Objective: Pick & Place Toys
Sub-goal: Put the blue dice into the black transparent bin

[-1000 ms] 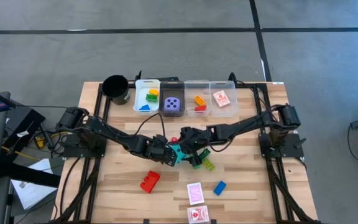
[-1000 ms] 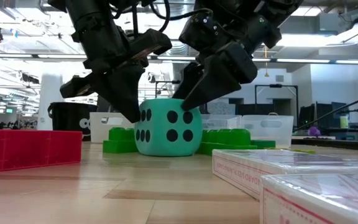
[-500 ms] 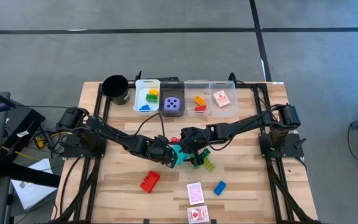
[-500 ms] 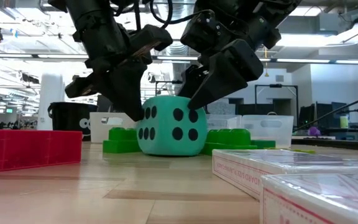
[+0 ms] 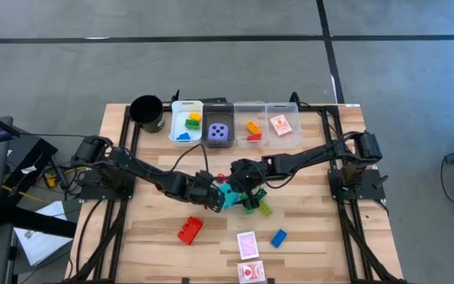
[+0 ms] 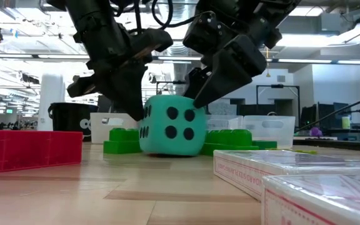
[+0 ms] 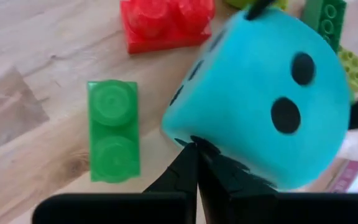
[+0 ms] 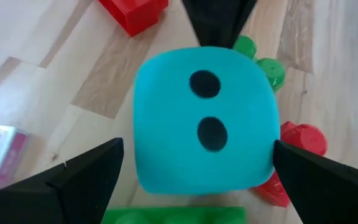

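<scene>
Jaws of the right gripper (image 8: 191, 180) stand wide open, one finger on either side of the cyan die (image 6: 169, 125), which sits on the tabletop (image 5: 148, 237) near its middle. Closed jaws of the left gripper (image 7: 194, 155) press their tip against the die's other side. From above, both arms hide most of the die. Green bricks (image 6: 122, 140) behind it are half covered, and a red brick (image 7: 166, 22) is cut off.
</scene>
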`<move>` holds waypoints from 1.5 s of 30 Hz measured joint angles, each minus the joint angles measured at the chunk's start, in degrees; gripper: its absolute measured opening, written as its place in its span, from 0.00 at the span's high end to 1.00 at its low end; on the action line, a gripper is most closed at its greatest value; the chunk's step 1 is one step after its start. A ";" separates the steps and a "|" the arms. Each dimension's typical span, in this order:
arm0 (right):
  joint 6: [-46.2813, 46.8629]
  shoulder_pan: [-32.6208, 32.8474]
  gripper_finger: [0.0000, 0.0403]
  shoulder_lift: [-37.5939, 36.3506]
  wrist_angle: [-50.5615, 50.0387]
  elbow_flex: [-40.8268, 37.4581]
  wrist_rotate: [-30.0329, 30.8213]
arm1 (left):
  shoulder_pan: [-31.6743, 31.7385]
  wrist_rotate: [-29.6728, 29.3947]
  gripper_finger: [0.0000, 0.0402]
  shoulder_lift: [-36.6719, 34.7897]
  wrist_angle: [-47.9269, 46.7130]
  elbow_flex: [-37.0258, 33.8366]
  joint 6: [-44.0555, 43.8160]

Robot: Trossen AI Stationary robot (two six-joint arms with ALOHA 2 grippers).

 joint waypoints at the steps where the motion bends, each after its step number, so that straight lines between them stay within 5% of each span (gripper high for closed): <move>1: 0.63 0.00 0.01 0.00 -0.25 -0.04 -0.36 | 0.24 -0.18 1.00 0.00 -0.34 0.00 0.00; 34: 10.36 0.25 0.01 0.44 -1.07 -0.37 6.61 | 2.53 -0.66 1.00 0.00 0.13 0.09 1.51; 45: 20.04 5.80 0.01 0.33 -1.38 -0.26 8.88 | 2.48 -0.64 1.00 0.00 -0.10 0.03 1.63</move>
